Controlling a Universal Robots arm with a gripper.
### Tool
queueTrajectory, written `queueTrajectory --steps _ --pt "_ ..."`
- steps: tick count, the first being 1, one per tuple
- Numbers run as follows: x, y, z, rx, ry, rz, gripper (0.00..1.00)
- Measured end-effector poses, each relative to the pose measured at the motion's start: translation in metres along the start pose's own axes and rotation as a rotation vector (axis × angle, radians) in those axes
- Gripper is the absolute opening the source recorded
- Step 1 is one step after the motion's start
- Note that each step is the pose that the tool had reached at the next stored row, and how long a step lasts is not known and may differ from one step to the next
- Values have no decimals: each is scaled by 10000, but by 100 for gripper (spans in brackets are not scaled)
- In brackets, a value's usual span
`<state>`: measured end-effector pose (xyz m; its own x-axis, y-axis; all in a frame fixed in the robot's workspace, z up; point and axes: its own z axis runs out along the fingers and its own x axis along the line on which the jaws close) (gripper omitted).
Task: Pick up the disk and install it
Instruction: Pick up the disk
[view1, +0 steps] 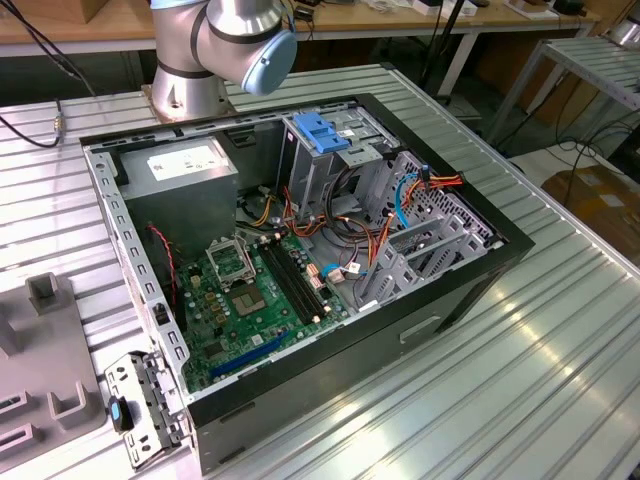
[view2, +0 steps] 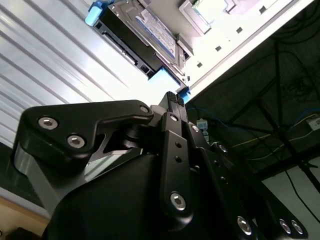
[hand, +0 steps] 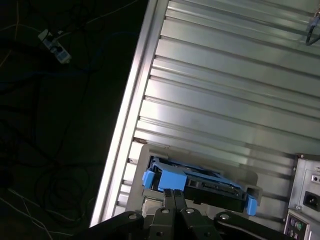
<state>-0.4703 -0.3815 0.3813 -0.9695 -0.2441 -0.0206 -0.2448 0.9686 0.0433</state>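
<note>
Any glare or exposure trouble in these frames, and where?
Second wrist view: the table beside the disk is blown out white, the tool nearly black. First wrist view: the floor beyond the table edge sits in deep shadow. Exterior view: soft glare streaks on the table.

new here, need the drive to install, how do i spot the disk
On the ribbed aluminium table, look near its edge, just ahead of the hand. The disk lies there: a flat grey drive whose bright blue side rails stand out from the bare metal around it.
</note>
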Motion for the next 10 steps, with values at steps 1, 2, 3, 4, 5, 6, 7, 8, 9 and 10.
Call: queueTrajectory --steps 1,2,3,4,5,6,7,8,9,10 --pt "0 0 0 -1 2 -56 11" --pt "0 0 0 -3 5 -118 11" --pt "0 0 1 -4 7 -172 11" --pt "0 0 1 -5 10 -236 11" --pt "0 0 1 -6 14 -324 11" --pt "0 0 1 -7 17 -384 11" --pt "0 0 1 -9 20 -470 11" --pt "0 0 1 -11 23 -532 11" --pt "0 0 1 -12 28 -651 11" --pt "0 0 1 -14 31 -723 11"
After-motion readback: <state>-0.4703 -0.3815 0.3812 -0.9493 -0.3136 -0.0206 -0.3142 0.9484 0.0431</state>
